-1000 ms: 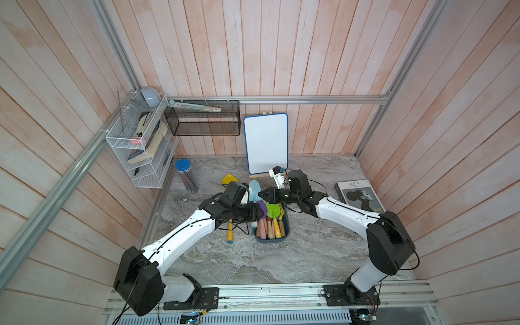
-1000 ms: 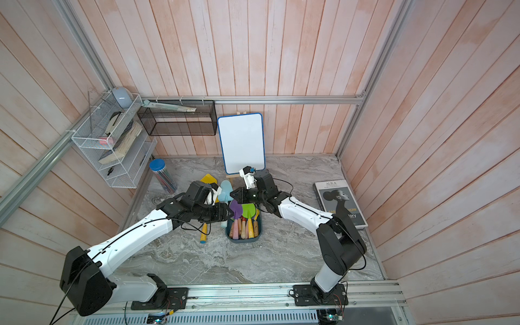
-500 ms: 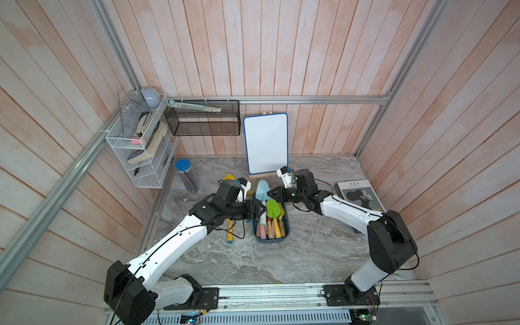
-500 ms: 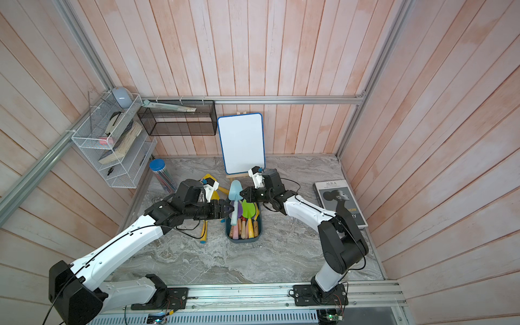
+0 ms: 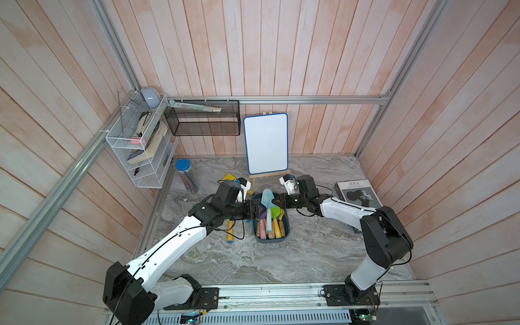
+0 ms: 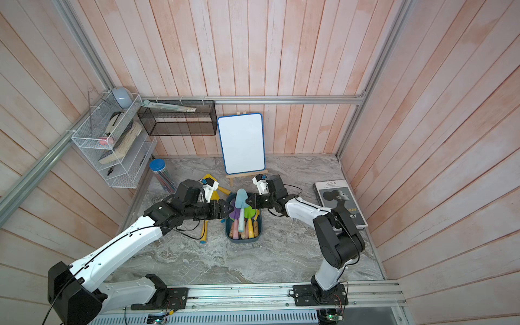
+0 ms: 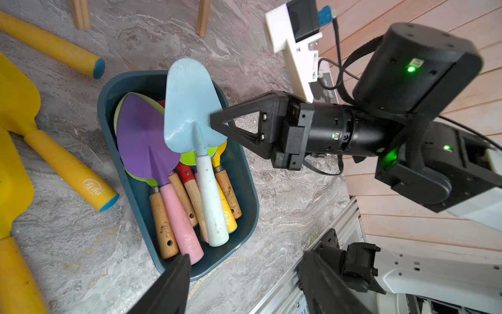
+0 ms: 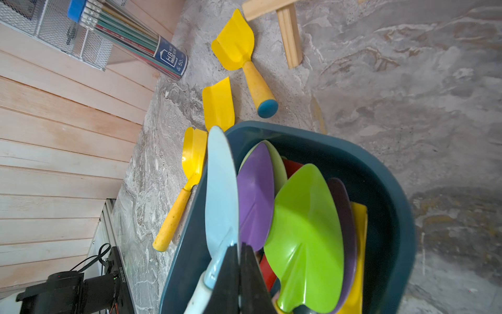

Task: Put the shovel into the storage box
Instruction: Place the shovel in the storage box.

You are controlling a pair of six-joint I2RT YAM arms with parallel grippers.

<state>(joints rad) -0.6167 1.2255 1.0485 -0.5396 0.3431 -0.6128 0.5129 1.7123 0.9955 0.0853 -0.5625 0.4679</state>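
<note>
Item: we list one light-blue shovel (image 7: 187,108) with a white handle. The right claw holds it above the pile in the storage box (image 7: 245,176).
Position: the handle is over the box. The blade tip sticks out over the far rim, on the easel (image 5: 268,176) side.
Right claw (image 7: 214,119): the jaws are closed tight, with the tips against the blade's shoulder. They pinch the thin edge.
Left claw (image 7: 245,254): the jaws are spread and hold nothing. It hovers just beside the box on its own side.
Box contents: a purple shovel (image 7: 146,138), a green blade (image 8: 307,231), and red and yellow blades with wooden handles. The box is packed close.
Done, as we judge: the blue shovel is over the box, but it rides high and is not yet seated.
Left, as we judge: settle the blade inside the rim and draw the right claw back. Three yellow shovels (image 8: 233,43) lie on the table (image 5: 267,261) on the left arm's side of the box, if they count towards the task.
Edges: the overhanging blade tip is the catch point. The easel foot stands near the far rim. Two yellow shovels lie just beside the box wall, partly under the left arm.
Open room: bare marble lies between the box and the front rail, and more between the box and the book (image 5: 358,194). The left side is tighter, with the yellow shovels and then the pencil tub (image 5: 187,178) by the wall.
</note>
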